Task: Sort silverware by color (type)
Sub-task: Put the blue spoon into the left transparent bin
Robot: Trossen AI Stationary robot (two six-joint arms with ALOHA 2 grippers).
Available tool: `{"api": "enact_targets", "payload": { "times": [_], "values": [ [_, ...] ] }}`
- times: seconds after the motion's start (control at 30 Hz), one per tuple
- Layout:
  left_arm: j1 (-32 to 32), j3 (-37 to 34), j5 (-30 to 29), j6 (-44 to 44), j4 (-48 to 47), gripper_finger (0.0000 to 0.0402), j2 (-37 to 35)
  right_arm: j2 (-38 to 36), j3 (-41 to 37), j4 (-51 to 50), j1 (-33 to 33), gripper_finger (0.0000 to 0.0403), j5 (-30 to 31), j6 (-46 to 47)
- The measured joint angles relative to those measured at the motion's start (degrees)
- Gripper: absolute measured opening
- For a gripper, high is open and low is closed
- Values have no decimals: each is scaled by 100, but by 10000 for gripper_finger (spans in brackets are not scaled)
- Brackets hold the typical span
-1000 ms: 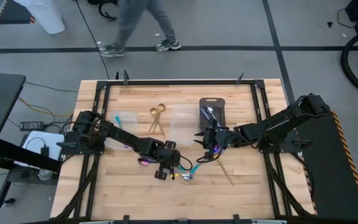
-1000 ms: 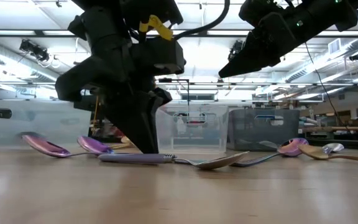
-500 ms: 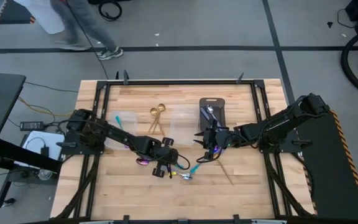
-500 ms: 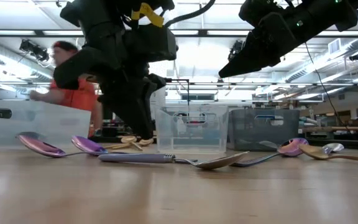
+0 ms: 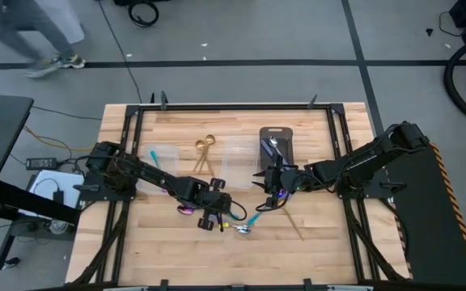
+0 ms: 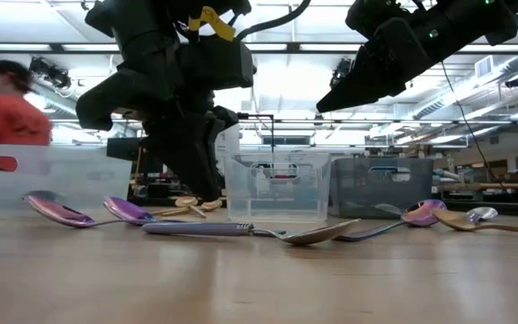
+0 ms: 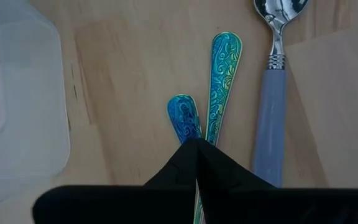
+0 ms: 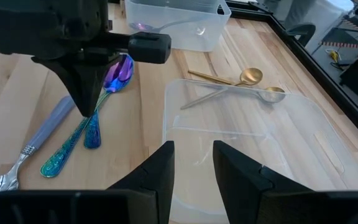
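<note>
Your left tool [image 7: 196, 146] has lifted slightly and stays clenched but empty above the teal-handled utensils [image 7: 219, 78], just off the counter [image 5: 330, 242] near its middle. Right tool [image 8: 191, 163] hangs released nearby.

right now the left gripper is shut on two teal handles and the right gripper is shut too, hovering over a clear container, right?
Not quite. The right gripper is open: the right wrist view shows its two fingers apart above the clear container. The left gripper is shut but empty, above the two teal handles, as the left wrist view shows.
</note>
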Motion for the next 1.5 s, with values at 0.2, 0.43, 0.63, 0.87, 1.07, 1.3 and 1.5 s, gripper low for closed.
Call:
{"api": "enact_targets", "payload": {
  "times": [0.2, 0.43, 0.63, 0.87, 1.07, 1.3, 1.5],
  "values": [
    [-2, 11, -39, -36, -456, 11, -205, 0, 0, 0, 0, 121, 0, 0],
    [-2, 15, -52, -253, -630, 11, -328, 0, 0, 9, 0, 121, 0, 1],
    [5, 15, -48, -652, -820, 43, -217, 0, 0, 5, 0, 121, -91, 24],
    [4, 11, 17, -733, -951, 92, -40, 0, 0, 60, 0, 121, -101, 26],
    [60, 15, -56, -717, -993, 90, 84, 0, 0, 91, 0, 121, -106, 26],
    [251, 15, -114, -718, -1028, 80, 94, 0, 0, 114, 0, 121, -142, 26],
    [398, 15, -343, -709, -1054, 80, 104, 0, 0, 94, 0, 121, -142, 24]
  ]
}}
